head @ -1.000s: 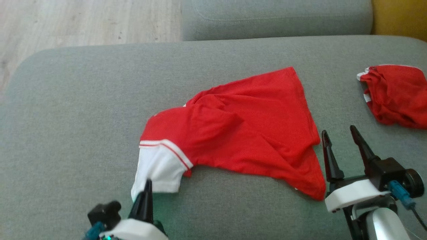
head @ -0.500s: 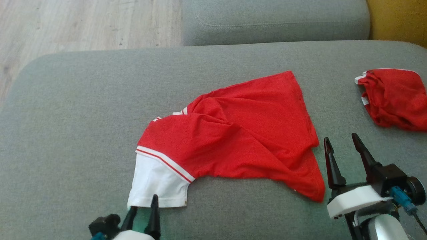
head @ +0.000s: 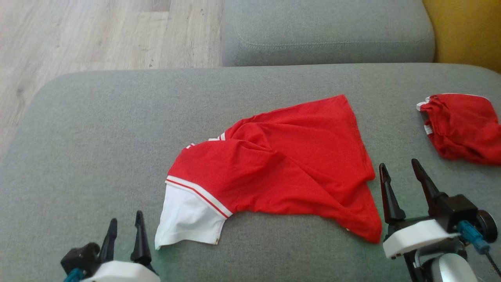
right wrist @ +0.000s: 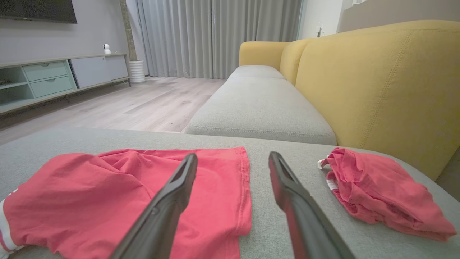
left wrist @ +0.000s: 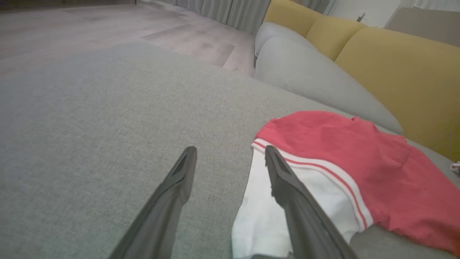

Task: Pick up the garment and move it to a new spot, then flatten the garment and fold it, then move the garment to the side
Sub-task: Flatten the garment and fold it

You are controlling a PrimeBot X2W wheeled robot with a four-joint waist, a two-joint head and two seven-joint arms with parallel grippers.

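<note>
Grey fabric sofa cushion (head: pixel 98 129): crumpled red jersey shirt w/ white sleeve (head: pixel 289 172) lies mid-cushion, btwn grippers. Left gripper (head: pixel 126 217) & right gripper (head: pixel 398 164) both spread, empty. To flatten, probably best to pinch opposite edges and pull apart evenly, low.

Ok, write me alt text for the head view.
A rumpled red garment with a white sleeve lies on a grey sofa cushion. The open left tool sits at lower left near the sleeve, the open right tool at lower right beside its edge; a second red garment lies far right.
</note>
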